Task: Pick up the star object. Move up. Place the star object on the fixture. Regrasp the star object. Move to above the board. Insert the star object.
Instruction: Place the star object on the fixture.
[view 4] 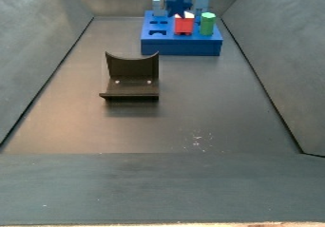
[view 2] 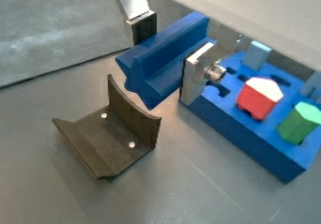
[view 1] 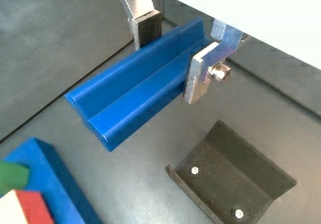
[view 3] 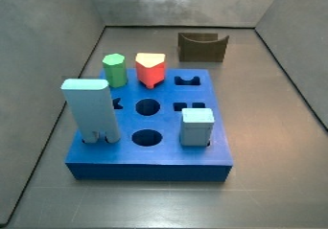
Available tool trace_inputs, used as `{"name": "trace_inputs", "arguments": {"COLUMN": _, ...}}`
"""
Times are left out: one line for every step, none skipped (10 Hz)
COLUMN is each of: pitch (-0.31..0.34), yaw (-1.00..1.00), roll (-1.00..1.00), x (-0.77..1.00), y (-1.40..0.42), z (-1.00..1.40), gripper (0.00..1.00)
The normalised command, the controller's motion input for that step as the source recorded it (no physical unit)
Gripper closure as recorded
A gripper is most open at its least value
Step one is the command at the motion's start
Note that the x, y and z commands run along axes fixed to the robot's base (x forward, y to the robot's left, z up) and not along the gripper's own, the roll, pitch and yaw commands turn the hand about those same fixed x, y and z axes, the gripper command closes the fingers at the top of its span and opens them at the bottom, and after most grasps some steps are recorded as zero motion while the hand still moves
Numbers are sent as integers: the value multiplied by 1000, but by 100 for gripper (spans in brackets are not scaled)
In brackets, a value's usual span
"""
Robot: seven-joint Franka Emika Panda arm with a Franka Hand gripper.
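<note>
Table (view 3: 279,171): grey, bare and open around every piece, walled by rising panels on both sides.
Board (view 3: 153,164): flat on the table, several holes free, others filled by upright pegs (view 3: 114,70) that crowd any approach from above.
Fixture (view 2: 107,139): well apart from the board, open top upward, empty, ready to receive.
Star object (view 1: 131,92): aloft, lying level, high above the table.
Gripper (view 1: 174,54): fingers (view 1: 201,78) clamped across the star object's flanks, both ends left free, probably for seating in the fixture.
</note>
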Motion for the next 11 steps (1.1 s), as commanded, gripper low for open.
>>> {"name": "trace_inputs", "arguments": {"pitch": 272, "yaw": -28, "roll": -1000, "x": 1000, "y": 179, "z": -123, "gripper": 100}}
{"name": "trace_inputs", "arguments": {"pitch": 239, "yaw": -67, "roll": -874, "x": 1000, "y": 157, "z": -99, "gripper": 100}}
{"name": "trace_inputs", "arguments": {"pitch": 190, "yaw": -102, "roll": -689, "x": 1000, "y": 133, "z": -77, "gripper": 100}}
{"name": "trace_inputs", "arguments": {"pitch": 156, "yaw": -116, "roll": -547, "x": 1000, "y": 118, "z": -67, "gripper": 100}}
{"name": "trace_inputs", "arguments": {"pitch": 134, "yaw": -120, "roll": -453, "x": 1000, "y": 109, "z": -59, "gripper": 100}}
{"name": "trace_inputs", "arguments": {"pitch": 99, "yaw": -113, "roll": -242, "x": 1000, "y": 80, "z": -39, "gripper": 100}}
{"name": "trace_inputs", "arguments": {"pitch": 81, "yaw": -110, "roll": -200, "x": 973, "y": 68, "z": -30, "gripper": 100}}
{"name": "trace_inputs", "arguments": {"pitch": 60, "yaw": -99, "roll": -181, "x": 860, "y": 57, "z": -27, "gripper": 100}}
{"name": "trace_inputs", "arguments": {"pitch": 57, "yaw": -89, "roll": -183, "x": 781, "y": 49, "z": -21, "gripper": 100}}
{"name": "trace_inputs", "arguments": {"pitch": 56, "yaw": -77, "roll": -184, "x": 692, "y": 44, "z": -22, "gripper": 100}}
{"name": "trace_inputs", "arguments": {"pitch": 58, "yaw": -73, "roll": -185, "x": 647, "y": 42, "z": -19, "gripper": 100}}
